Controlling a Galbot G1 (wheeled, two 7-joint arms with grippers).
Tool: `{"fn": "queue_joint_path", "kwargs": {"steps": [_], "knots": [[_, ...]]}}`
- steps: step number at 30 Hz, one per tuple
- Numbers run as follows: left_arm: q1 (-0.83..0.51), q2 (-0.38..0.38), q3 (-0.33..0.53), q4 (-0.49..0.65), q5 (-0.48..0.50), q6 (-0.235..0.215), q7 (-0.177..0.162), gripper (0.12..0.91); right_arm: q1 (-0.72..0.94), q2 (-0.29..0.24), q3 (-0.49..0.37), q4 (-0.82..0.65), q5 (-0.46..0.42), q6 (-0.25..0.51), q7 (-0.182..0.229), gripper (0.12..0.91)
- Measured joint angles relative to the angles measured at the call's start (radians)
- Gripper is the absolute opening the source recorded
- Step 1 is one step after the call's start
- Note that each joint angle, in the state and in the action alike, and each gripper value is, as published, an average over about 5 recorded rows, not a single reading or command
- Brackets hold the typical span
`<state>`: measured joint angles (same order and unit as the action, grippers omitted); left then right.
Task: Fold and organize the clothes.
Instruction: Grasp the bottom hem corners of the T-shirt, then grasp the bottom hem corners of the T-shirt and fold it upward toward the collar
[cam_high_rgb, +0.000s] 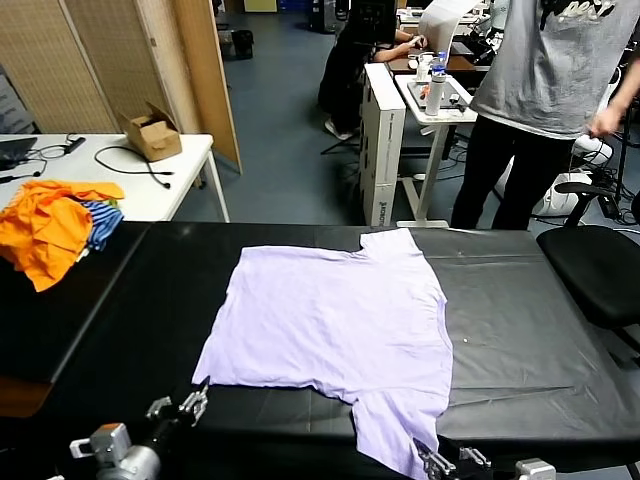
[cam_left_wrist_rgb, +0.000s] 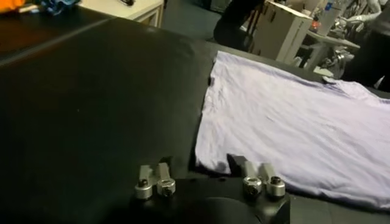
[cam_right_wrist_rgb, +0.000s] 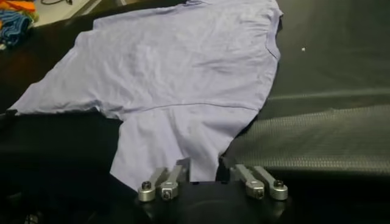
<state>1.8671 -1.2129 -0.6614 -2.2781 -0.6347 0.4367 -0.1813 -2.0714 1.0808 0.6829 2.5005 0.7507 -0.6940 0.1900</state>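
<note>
Left gripper jaws were shut at the T-shirt hem corner; right gripper jaws were shut at the near sleeve's edge. The shirt lay flat on the black counter. A good fold likely required confirming both pinches, then lifting evenly.

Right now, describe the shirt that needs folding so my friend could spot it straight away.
Look at the long black table in front of the robot. Spread flat across its middle lies a pale lavender T-shirt, one sleeve hanging toward the near edge. Unlike the crumpled orange and blue-striped heap at the far left, it is one plain, smoothed-out garment.
</note>
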Motion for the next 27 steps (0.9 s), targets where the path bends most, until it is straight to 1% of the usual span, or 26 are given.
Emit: {"fn": "queue_joint_path", "kwargs": {"steps": [5,8,11,14,19,27], "knots": [[0.045,-0.007,-0.020,-0.049,-0.004,0.010,-0.003,0.145,-0.018,0.000,0.013,0.037,0.017,0.001,0.014,0.140],[0.056,-0.018,-0.031,-0.075,-0.032,0.004,-0.012,0.145,-0.010,-0.003,0.027,0.050,0.034,0.001,0.016,0.140],[0.049,-0.035,-0.028,-0.096,-0.058,-0.009,-0.024,0.145,0.009,-0.010,0.043,0.051,0.051,0.009,0.009,0.140],[0.024,-0.057,-0.014,-0.104,-0.058,-0.024,-0.031,0.145,0.042,-0.021,0.059,0.048,0.086,0.034,-0.008,0.140],[-0.045,-0.086,0.008,-0.078,-0.047,-0.044,-0.031,0.145,0.146,-0.041,0.053,0.019,0.107,0.063,-0.036,0.140],[-0.162,-0.105,0.037,0.004,-0.005,-0.079,-0.031,0.145,0.338,-0.092,0.009,-0.088,0.100,0.102,-0.060,0.140]]}}
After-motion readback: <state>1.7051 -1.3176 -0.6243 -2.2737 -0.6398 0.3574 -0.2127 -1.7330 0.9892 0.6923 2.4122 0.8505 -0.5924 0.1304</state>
